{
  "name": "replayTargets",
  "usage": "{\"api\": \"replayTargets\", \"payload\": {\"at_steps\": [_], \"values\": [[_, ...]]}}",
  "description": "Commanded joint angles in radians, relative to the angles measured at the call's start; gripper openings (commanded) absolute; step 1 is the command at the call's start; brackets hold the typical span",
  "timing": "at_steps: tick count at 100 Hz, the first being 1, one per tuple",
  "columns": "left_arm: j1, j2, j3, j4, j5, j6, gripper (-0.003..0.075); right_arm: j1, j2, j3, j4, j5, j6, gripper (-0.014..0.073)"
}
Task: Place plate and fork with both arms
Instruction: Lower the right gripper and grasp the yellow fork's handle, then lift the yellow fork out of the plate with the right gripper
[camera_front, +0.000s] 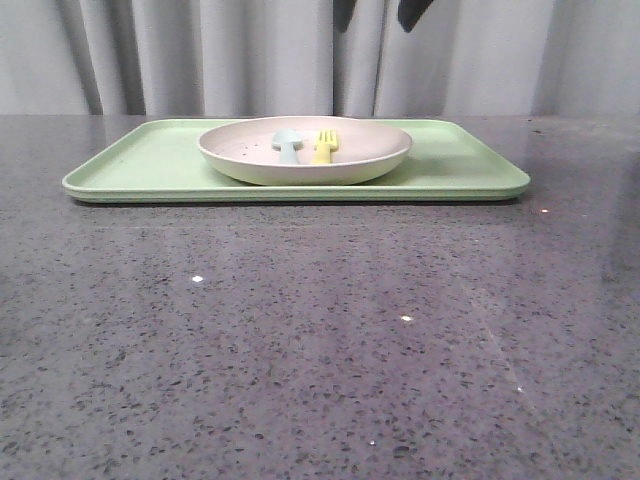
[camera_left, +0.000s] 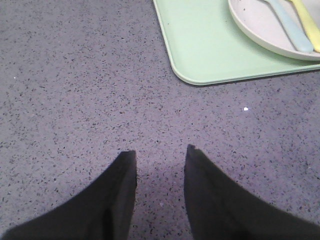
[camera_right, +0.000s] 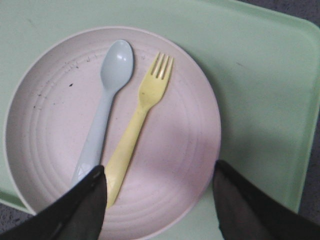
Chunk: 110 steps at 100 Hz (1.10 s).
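Sitting on the far half of the speckled grey bench (camera_front: 320, 340) is the light green tray (camera_front: 150, 165), and the plate (camera_front: 260, 165) rests on it, roughly at the tray's middle. Inside the plate lie two utensils side by side: the yellow fork (camera_front: 324, 148) on the right and a pale blue-green spoon (camera_front: 288, 143) just to its left, close together but with a sliver of plate between them.

Over to the right wrist view: the right pincer (camera_right: 157, 187) hangs directly above the plate (camera_right: 180, 150), jaws spread wide, one dark finger over the near ends of the fork (camera_right: 137, 125) and spoon (camera_right: 107, 102) handles, the other over the plate's rim. Whether a finger actually touches anything, I cannot tell.

The left pincer (camera_left: 160, 172) hovers over bare bench (camera_left: 75, 90), jaws parted with nothing between them, well off the tray's (camera_left: 200, 45) rounded left corner. The plate's (camera_left: 260, 35) edge peeks in there too.
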Motion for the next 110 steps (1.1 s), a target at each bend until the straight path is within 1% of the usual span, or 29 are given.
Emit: {"api": "replayTargets", "payload": {"at_steps": [1,12,25,53,96,103,110], "values": [[-0.007,-0.005,-0.025,-0.014,-0.070,-0.010,0.0242,-0.001,0.005,-0.095,-0.003,0.015,0.022,0.0468],[-0.007,-0.005,-0.025,-0.014,-0.070,-0.010,0.0242,-0.001,0.077,-0.163,0.004,0.053,0.064,0.0468],[-0.007,-0.005,-0.025,-0.024,-0.070,-0.010,0.0242,-0.001,0.137,-0.200,0.039,0.072,0.094,0.0468],[-0.007,-0.005,-0.025,-0.033,-0.070,-0.010,0.0242,-0.001,0.209,-0.200,0.085,0.086,0.122,0.0468],[-0.007,-0.005,-0.025,-0.033,-0.070,-0.010,0.0242,-0.002,0.260,-0.200,0.089,0.104,0.122,0.0464],[-0.007,-0.005,-0.025,-0.033,-0.070,-0.010,0.0242,-0.002,0.264,-0.200,0.089,0.106,0.122,0.0427],[-0.007,-0.005,-0.025,-0.033,-0.070,-0.010,0.0242,-0.002,0.264,-0.200,0.089,0.104,0.122,0.0344]]}}
